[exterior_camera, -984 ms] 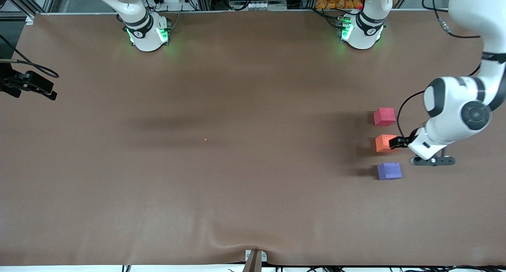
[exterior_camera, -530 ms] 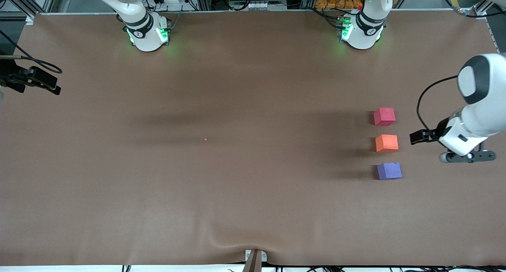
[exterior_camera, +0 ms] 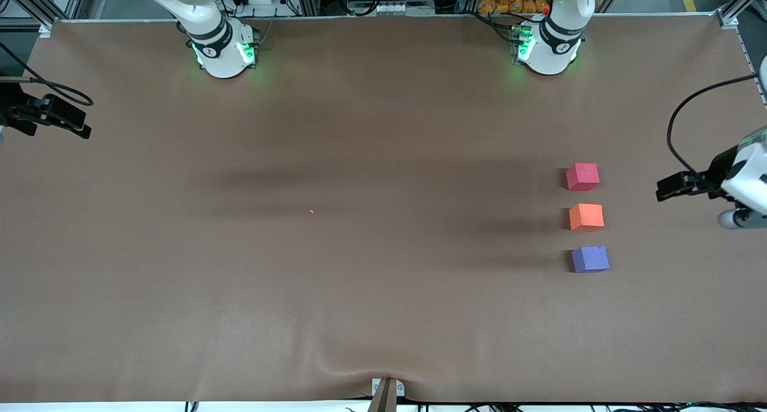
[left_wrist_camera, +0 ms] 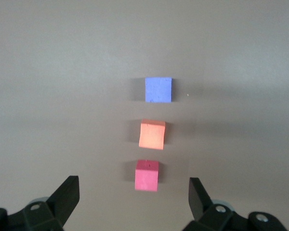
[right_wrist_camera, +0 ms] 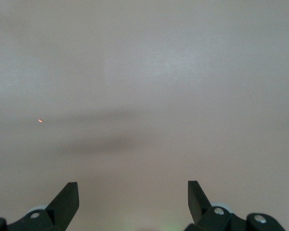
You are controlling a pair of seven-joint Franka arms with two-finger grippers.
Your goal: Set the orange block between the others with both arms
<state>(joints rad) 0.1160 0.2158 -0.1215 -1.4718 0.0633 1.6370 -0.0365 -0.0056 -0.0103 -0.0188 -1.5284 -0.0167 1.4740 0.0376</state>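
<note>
Front view: the orange block (exterior_camera: 586,217) sits between the red cube (exterior_camera: 582,176) and purple cube (exterior_camera: 590,259); left gripper (exterior_camera: 676,185) at its 3 o'clock, right gripper (exterior_camera: 55,120) waiting at 9.

Wrist views: both sets of jaws are wide, empty. A low return sweep could knock the row.

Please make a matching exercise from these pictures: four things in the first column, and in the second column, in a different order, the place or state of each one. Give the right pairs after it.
Things:
1. orange block
2. pinkish-red cube
3. purple cube
4. left gripper

Places or states:
A. nearest to the front camera of the three cubes
B. open, holding nothing, at the left arm's end of the table
C. between the two other cubes
D. farthest from the front camera of the three cubes

Pairs: 1-C, 2-D, 3-A, 4-B
</note>
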